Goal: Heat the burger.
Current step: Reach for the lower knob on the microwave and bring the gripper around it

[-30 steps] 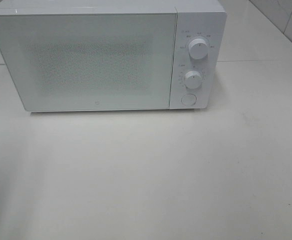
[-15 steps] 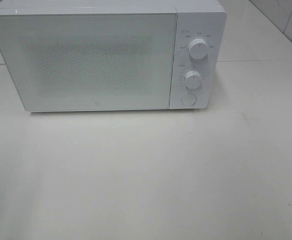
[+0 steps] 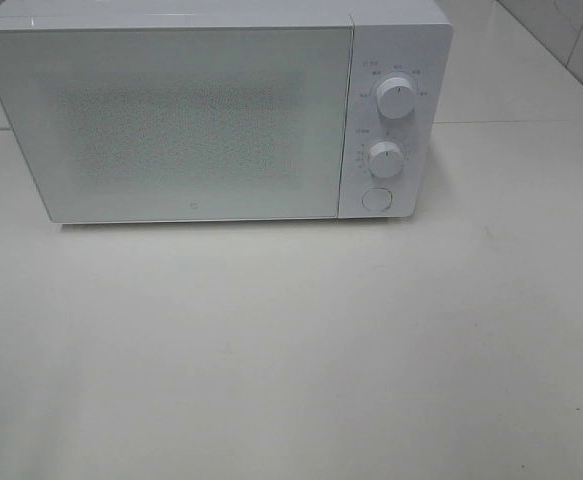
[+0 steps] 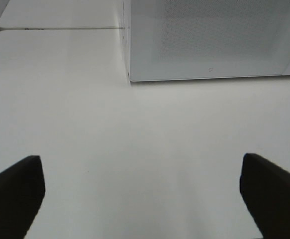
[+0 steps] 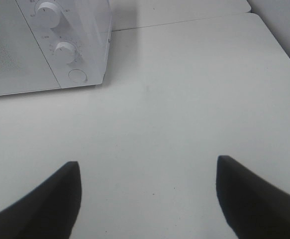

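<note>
The burger is out of view in every frame. A white microwave (image 3: 171, 120) stands at the back of the table with its door shut; its two dials (image 3: 395, 98) and round button (image 3: 375, 198) are on its right side. My left gripper (image 4: 142, 196) hovers open over bare table in front of the microwave's (image 4: 209, 40) left corner, nothing between its dark fingers (image 4: 15, 191). My right gripper (image 5: 147, 199) is open too, over bare table to the front right of the microwave's control panel (image 5: 65, 50). Neither gripper shows in the exterior high view.
The white table (image 3: 291, 350) stretches in front of the microwave. A seam between table sections (image 3: 511, 122) runs behind on the right. A tiled wall (image 3: 571, 40) rises at the back right.
</note>
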Tool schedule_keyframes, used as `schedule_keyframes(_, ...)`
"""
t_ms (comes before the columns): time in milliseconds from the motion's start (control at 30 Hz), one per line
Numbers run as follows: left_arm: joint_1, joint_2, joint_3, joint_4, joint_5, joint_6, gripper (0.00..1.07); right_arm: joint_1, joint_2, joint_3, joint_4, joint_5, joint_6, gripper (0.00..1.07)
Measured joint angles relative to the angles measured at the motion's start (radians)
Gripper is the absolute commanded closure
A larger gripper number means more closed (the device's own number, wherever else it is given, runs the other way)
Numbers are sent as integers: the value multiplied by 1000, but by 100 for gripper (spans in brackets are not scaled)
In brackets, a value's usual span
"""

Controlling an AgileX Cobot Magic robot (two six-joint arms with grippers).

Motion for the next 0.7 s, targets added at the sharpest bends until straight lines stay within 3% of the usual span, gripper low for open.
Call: schedule_keyframes(700, 0, -7, 0, -5, 0, 0, 6, 0, 0, 0, 0, 0, 0, 37)
